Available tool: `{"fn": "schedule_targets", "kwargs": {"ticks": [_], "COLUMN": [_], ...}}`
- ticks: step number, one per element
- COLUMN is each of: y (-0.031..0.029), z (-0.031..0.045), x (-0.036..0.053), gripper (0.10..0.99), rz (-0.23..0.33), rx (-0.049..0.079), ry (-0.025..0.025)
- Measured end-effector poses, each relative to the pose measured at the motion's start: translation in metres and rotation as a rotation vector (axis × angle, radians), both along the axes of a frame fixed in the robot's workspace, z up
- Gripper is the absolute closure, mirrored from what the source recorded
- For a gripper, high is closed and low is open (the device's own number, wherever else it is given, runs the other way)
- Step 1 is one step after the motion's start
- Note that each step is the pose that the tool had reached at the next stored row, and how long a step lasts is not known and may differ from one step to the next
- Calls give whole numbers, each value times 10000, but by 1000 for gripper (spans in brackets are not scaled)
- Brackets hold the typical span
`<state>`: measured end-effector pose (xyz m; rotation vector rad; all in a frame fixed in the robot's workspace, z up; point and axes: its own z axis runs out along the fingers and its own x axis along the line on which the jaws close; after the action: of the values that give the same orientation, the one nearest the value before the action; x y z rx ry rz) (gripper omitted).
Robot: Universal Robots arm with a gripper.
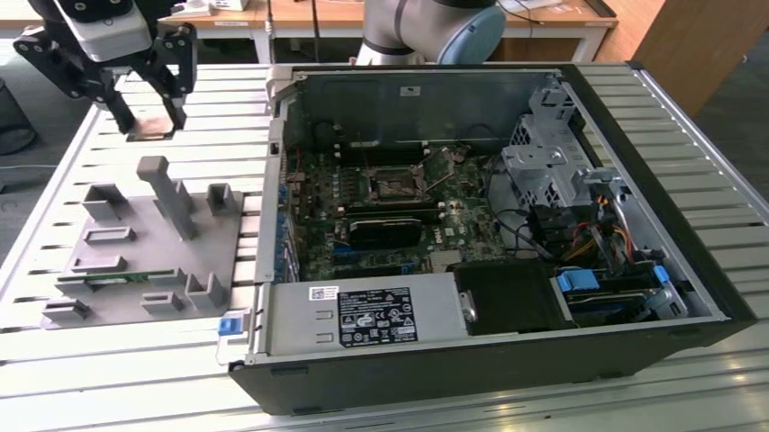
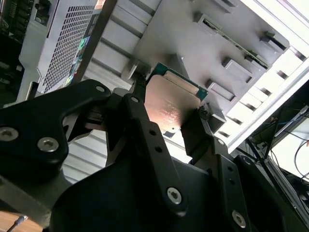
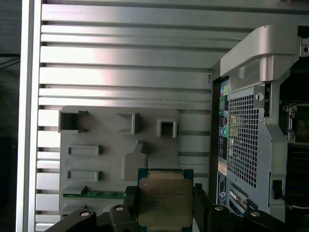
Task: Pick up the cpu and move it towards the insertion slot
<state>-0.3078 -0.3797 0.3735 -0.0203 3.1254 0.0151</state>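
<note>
CPU lifted clear of tray, gripper closed on it.

Open computer case (image 1: 481, 225) holds the insertion slot (image 1: 395, 185), well apart from the grey fixture tray (image 1: 132, 261); above the tray, the gripper (image 1: 153, 121) pinches the cpu (image 3: 165, 201) by opposite edges. Judged light, rigid, fragile underneath; edge hold suits it.

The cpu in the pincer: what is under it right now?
Below the cpu, held in the pincer, lie the grey parts holder and slatted table.
</note>
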Motion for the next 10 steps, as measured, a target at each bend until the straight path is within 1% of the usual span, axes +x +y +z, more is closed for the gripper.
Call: {"fn": "schedule_targets", "kwargs": {"ticks": [10], "y": [22], "z": [-2], "x": [239], "gripper": [545], "rz": [-3], "rx": [0], "ry": [0]}}
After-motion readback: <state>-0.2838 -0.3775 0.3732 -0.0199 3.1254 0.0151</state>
